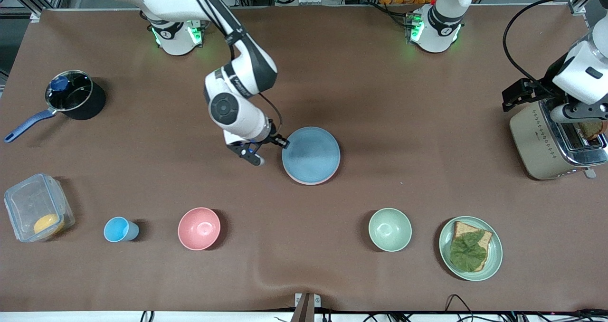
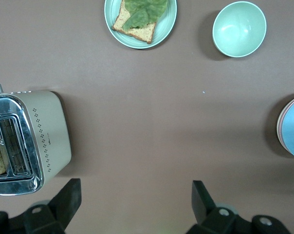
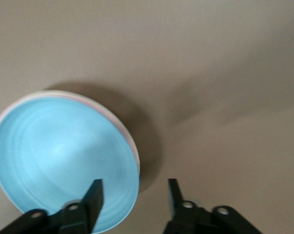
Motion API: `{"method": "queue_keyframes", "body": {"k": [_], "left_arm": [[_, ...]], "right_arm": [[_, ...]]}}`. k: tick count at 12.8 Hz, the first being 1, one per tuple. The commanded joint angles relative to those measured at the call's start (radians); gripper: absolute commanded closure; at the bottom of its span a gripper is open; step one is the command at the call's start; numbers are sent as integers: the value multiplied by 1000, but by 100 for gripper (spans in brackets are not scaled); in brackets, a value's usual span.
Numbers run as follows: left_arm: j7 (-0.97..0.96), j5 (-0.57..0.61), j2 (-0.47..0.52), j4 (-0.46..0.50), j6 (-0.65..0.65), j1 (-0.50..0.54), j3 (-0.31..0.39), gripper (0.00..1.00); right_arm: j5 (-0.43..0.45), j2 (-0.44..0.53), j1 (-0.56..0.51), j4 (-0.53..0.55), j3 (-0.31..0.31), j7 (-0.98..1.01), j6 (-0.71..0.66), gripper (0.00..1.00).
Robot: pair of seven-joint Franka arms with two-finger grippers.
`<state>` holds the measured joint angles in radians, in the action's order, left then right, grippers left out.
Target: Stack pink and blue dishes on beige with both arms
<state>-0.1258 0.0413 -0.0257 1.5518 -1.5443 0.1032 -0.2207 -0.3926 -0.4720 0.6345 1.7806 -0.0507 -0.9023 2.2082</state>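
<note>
The blue plate (image 1: 311, 155) lies on top of a stack in the middle of the table. A thin pink rim (image 1: 309, 183) of the pink plate shows just beneath it. The beige plate is hidden under them. My right gripper (image 1: 271, 152) hangs open at the stack's edge on the right arm's side. In the right wrist view that gripper (image 3: 134, 187) has one finger over the blue plate (image 3: 59, 156) and the other over bare table, gripping nothing. My left gripper (image 2: 136, 189) waits open and empty up by the toaster (image 1: 553, 144).
Nearer the camera stand a clear box (image 1: 37, 213), a small blue cup (image 1: 119, 229), a pink bowl (image 1: 199, 228), a green bowl (image 1: 390, 229) and a green plate with bread and a leaf (image 1: 470, 248). A pot (image 1: 73, 95) sits toward the right arm's end.
</note>
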Motion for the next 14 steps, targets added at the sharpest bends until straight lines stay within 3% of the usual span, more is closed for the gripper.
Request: {"method": "queue_keyframes", "body": {"k": [1, 4, 7, 11, 14], "left_arm": [[17, -21, 7, -10, 18, 4, 1, 0], [15, -21, 6, -12, 18, 4, 0, 0], [15, -21, 7, -15, 18, 3, 1, 0], [18, -21, 13, -16, 18, 4, 0, 0], [18, -21, 15, -18, 18, 3, 0, 0]], "right_arm": [[21, 64, -87, 16, -35, 178, -103, 0], [147, 88, -116, 16, -132, 320, -192, 0], [152, 125, -163, 25, -195, 520, -231, 0], [155, 249, -211, 25, -283, 715, -355, 0], [308, 332, -214, 22, -307, 759, -406, 0]]}}
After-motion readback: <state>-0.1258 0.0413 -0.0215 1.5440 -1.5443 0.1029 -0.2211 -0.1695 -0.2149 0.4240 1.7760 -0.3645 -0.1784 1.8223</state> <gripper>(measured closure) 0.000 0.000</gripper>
